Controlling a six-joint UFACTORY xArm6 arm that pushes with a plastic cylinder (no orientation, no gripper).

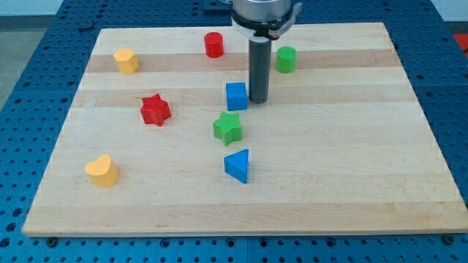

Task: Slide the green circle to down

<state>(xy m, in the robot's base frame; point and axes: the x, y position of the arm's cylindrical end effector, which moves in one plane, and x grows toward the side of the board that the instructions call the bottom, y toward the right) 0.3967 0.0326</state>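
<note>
The green circle (pixel 286 59) is a short green cylinder near the view's top, right of centre, on the wooden board (pixel 351 161). My tip (pixel 259 100) is the lower end of the dark rod and rests on the board below and to the left of the green circle, apart from it. The tip stands just right of the blue cube (pixel 236 96), very close to it or touching.
A red cylinder (pixel 213 44) sits at the top centre. A yellow block (pixel 126 61) is top left. A red star (pixel 155 109) is left of centre. A green star (pixel 227 128) and a blue triangle (pixel 238 165) lie below the cube. A yellow heart (pixel 102 171) is bottom left.
</note>
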